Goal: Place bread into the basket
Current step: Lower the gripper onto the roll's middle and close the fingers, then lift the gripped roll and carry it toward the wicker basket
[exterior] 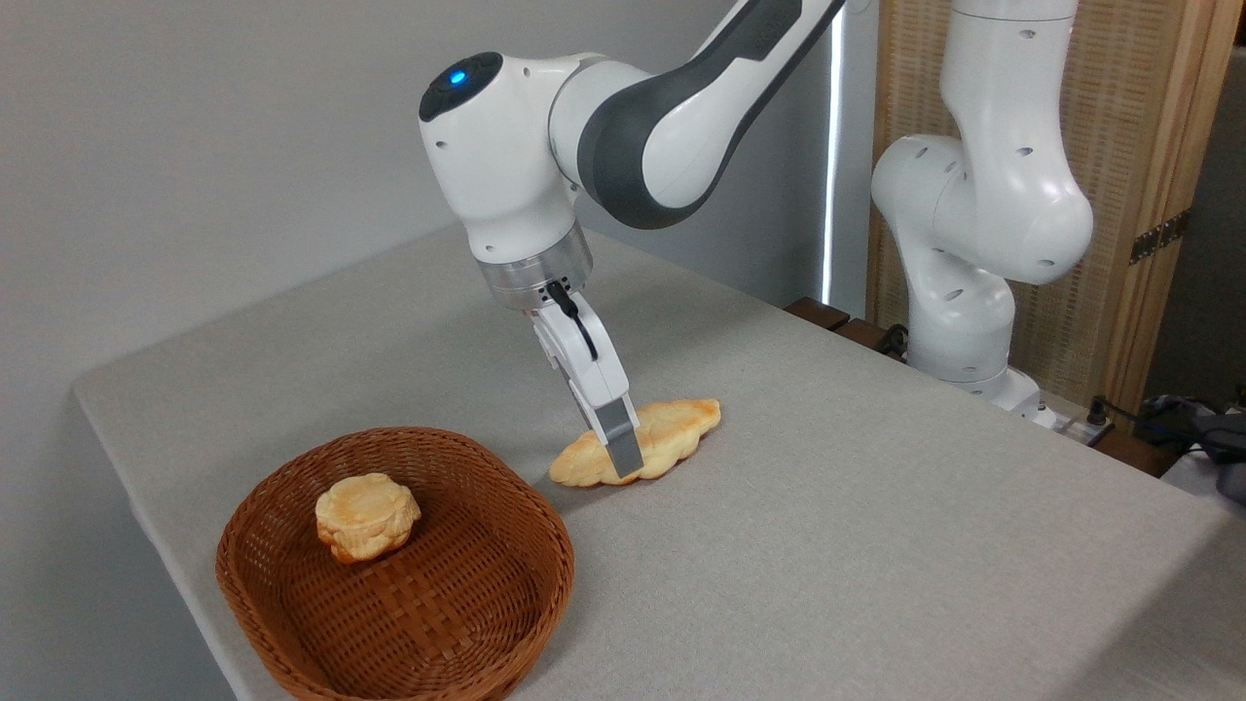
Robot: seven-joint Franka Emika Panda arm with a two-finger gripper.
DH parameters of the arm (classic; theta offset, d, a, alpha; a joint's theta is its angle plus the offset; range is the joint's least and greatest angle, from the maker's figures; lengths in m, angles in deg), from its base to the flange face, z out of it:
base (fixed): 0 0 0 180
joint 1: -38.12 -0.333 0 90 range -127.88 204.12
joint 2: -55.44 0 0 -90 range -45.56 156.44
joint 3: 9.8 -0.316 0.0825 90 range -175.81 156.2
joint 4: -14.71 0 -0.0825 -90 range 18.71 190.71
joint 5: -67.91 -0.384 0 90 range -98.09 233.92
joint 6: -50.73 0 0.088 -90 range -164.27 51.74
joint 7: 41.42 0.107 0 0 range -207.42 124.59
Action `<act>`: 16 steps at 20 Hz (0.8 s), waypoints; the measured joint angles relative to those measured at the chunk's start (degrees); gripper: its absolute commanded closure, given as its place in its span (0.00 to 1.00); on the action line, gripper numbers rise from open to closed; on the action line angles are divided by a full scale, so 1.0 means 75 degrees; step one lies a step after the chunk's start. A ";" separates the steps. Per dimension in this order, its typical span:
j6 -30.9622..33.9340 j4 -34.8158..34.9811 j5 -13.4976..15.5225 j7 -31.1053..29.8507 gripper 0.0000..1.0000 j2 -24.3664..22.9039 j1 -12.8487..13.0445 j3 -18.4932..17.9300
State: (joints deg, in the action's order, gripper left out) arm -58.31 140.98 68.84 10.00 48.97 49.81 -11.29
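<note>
Nearest the lens: wicker basket, brown, shallow, thick-rimmed, low and to the left of my fingers. Small round bun sits inside it, toward the back-left of the weave.

Leaf-shaped bread lies flat on the grey table, outside the basket, just beyond its right rim but not touching it. Long axis runs from lower left to upper right.

My gripper is down at the loaf's middle, tilted. One finger shows, grey pad across the near side of the crust, tip at table level. Other finger is hidden behind it, so I cannot tell how wide I stand or whether I have a grip on the loaf.

Loaf's ends stick out either side of my visible finger: the browner pointed tip up and right, the paler end down and left toward the basket.
</note>
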 measured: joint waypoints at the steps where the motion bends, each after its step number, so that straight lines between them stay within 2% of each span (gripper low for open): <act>1: 0.0000 -0.0001 0.0000 0.0000 0.75 -0.0028 0.0000 0.0000; 10: 0.0087 -0.0038 -0.0002 0.0000 0.74 -0.0428 0.0006 0.0000; 13: 0.0086 -0.0276 0.0008 0.0000 0.74 -0.0630 0.0014 0.0001; 16: 0.0039 -0.0693 0.0181 0.0000 0.72 -0.0714 0.0015 0.0000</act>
State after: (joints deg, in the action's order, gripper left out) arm -58.02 135.79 70.19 10.00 43.61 49.92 -11.29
